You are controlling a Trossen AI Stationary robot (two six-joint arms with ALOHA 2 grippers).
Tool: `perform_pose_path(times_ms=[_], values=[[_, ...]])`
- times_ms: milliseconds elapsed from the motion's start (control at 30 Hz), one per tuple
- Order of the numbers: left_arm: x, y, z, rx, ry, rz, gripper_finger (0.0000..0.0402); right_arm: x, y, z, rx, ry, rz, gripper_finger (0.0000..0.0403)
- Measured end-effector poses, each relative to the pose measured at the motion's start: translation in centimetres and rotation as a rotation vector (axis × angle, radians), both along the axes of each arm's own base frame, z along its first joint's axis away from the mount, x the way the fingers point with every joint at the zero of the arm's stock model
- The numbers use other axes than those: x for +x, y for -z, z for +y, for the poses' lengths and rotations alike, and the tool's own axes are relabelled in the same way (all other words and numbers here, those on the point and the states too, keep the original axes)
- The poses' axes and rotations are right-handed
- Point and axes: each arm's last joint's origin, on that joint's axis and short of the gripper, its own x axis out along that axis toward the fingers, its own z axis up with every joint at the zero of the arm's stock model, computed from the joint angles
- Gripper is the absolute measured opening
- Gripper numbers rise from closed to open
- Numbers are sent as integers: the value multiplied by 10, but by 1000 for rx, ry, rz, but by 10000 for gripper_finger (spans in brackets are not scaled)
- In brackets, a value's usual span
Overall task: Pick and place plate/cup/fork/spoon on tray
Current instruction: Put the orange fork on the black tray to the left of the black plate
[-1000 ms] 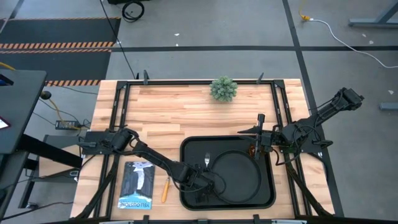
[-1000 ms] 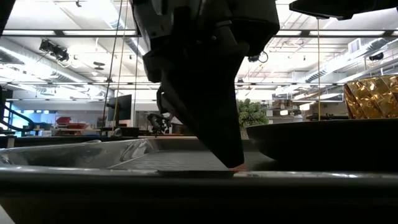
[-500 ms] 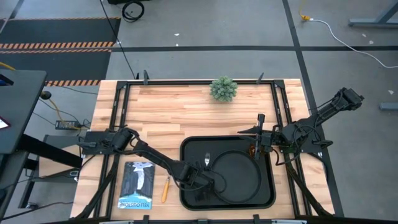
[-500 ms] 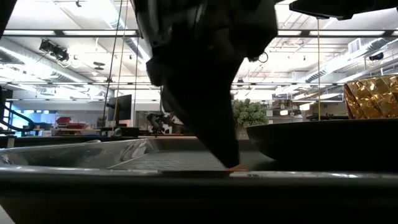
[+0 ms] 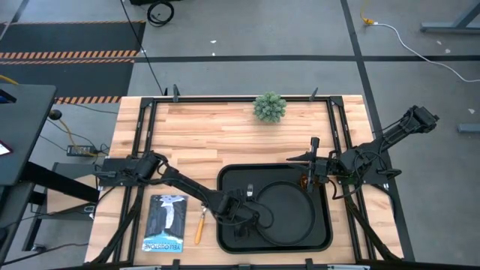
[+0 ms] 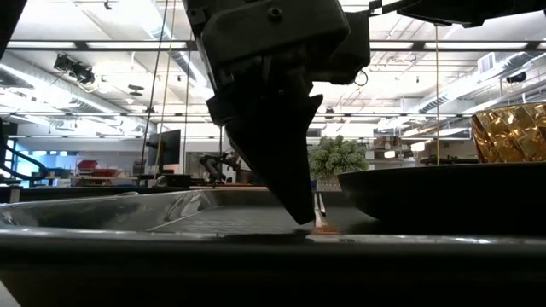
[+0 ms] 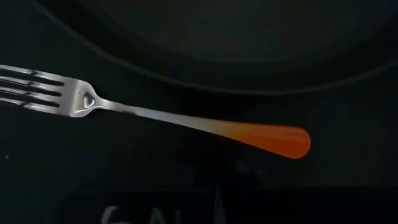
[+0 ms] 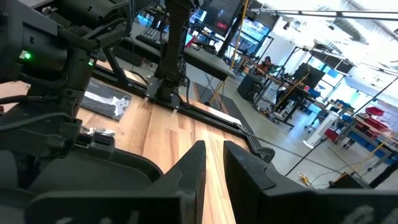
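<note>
The black tray lies at the table's near middle. The round black plate rests flat in it, and the amber cup stands by the tray's far right corner. The fork lies flat on the tray floor left of the plate, free of any finger, its red-orange handle on the tray. My left gripper hovers just above it, open and empty. The spoon lies on the wood left of the tray. My right gripper waits shut over the tray's far right edge.
A small green potted plant stands at the table's far middle. A dark booklet lies near the front left, beside the spoon. Bare wood shows between the plant and the tray.
My left gripper has moved a little toward the table's far side. Its fingertips stood on the fork's handle and now stand beside it. The fork stays flat on the tray.
</note>
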Motion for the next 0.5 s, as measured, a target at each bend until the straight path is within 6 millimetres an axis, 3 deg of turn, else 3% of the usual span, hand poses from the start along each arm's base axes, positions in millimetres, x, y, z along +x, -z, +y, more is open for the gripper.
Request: perform_pose_path(times_ms=[500], values=[[2,-1,-2,-12,3,-27,15,0,0,0,1,0,0,63]])
